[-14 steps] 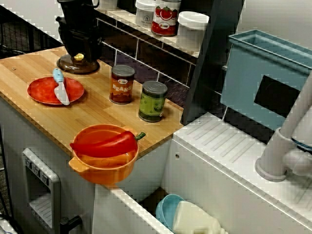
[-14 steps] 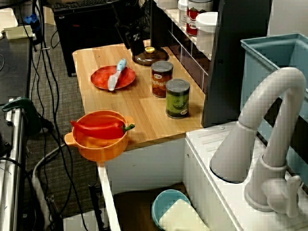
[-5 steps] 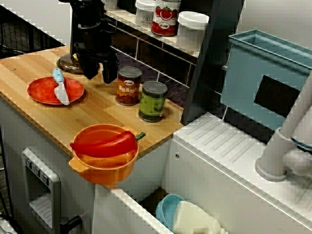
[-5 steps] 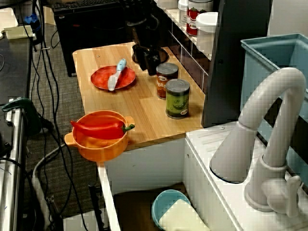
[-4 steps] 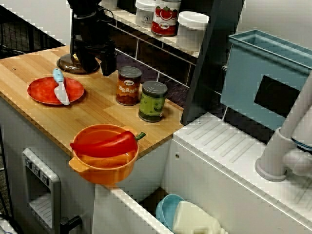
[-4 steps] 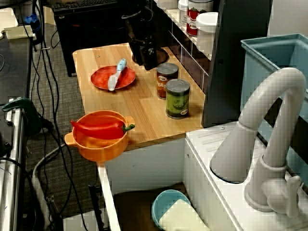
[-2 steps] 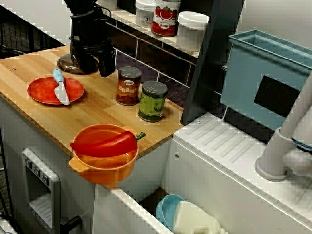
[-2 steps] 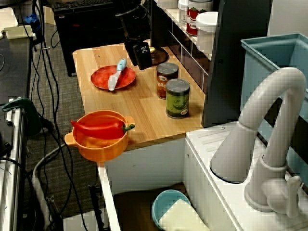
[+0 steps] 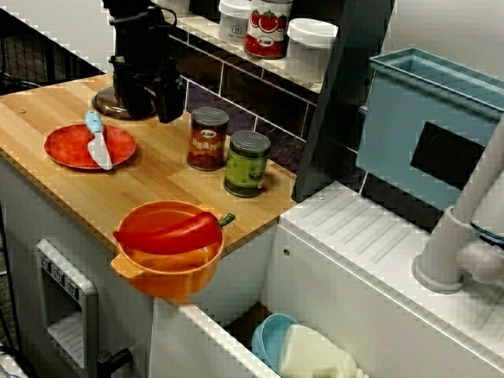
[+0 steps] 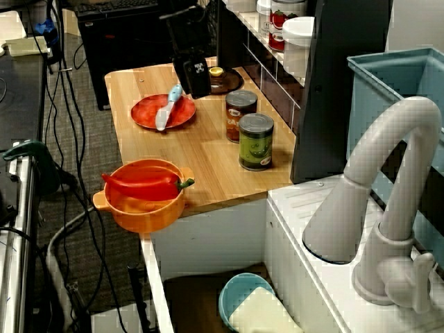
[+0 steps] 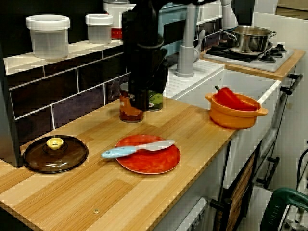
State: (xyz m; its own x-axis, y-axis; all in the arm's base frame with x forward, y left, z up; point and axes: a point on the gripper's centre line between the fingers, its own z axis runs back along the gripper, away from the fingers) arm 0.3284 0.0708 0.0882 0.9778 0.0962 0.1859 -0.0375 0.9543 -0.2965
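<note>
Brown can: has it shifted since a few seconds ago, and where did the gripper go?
The brown can has slid a little right, toward the green can. The gripper came from above the glass lid to the can's left side and now hovers there, open and empty. The plate, knife, bowl and pepper stayed put.

The pale wooden counter (image 9: 157, 177) shows straight grain under a smooth, satin finish. The round red plastic plate (image 9: 67, 148) shines a little, while the light-blue plastic knife (image 9: 98, 142) looks duller. The brown-labelled metal can (image 9: 208, 139) and the green-labelled metal can (image 9: 246, 164) have grey tin tops and paper-like wraps. The orange plastic pot (image 9: 169, 276) and the red plastic pepper (image 9: 169, 232) are glossy. The dark see-through lid (image 11: 67, 156) looks like smoked glass. The black tool (image 9: 148, 106) is matt.
</note>
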